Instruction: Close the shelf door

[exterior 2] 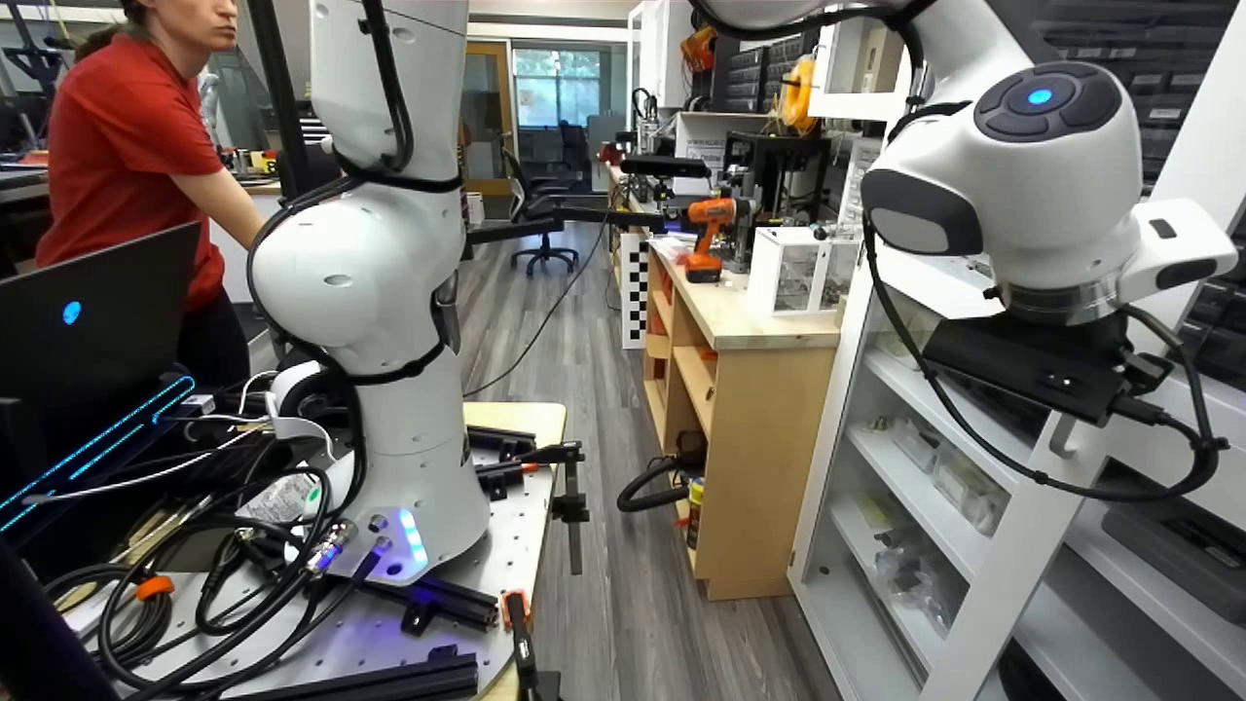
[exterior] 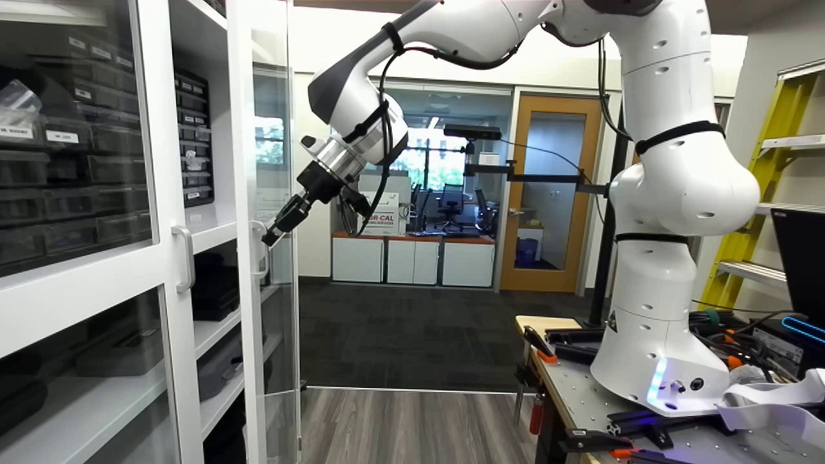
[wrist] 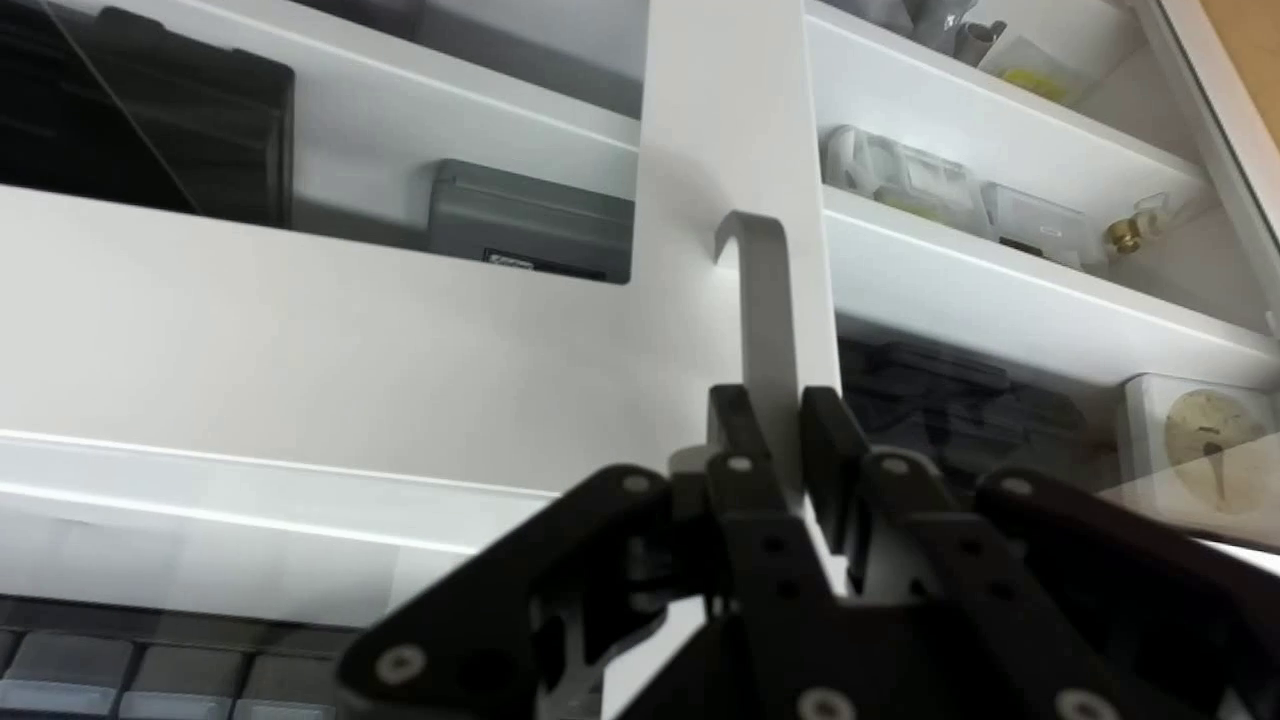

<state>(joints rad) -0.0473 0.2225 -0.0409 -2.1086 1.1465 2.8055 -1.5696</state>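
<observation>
Best angle on the grab is the wrist view, easily: the gripper [wrist: 774, 392] has one of its black fingers [wrist: 735, 425] on each side of a pale handle [wrist: 768, 300], and they look clamped snug on it. The handle sits on an upright white frame piece, with shelves showing on both sides. Small stuff shows up close here too, like a brass fitting [wrist: 1125, 237] and a white box with a round dial [wrist: 1210, 440].

As for the shelf door [exterior: 245, 193], in an exterior view it's left of the middle, tall and thin-framed with a clear pane, seen at a steep angle. The gripper's tips are right at its handle, though from that far back I couldn't tell you how tight they are. Bins [exterior: 193, 145] show in the gap between it and the nearer white-framed panel [exterior: 84, 293], so it looks ajar; how far, I can't tell. This angle also catches a brown wooden door [exterior: 544, 280] and a yellow ladder [exterior: 778, 122].

In an exterior view the arm's wrist [exterior 2: 1051, 166] blocks the fingers, with a bit of a handle poking out underneath. What you do get there is a person in a red shirt [exterior 2: 127, 156] and an orange drill [exterior 2: 713, 216] standing on a wooden counter [exterior 2: 764, 458].
</observation>
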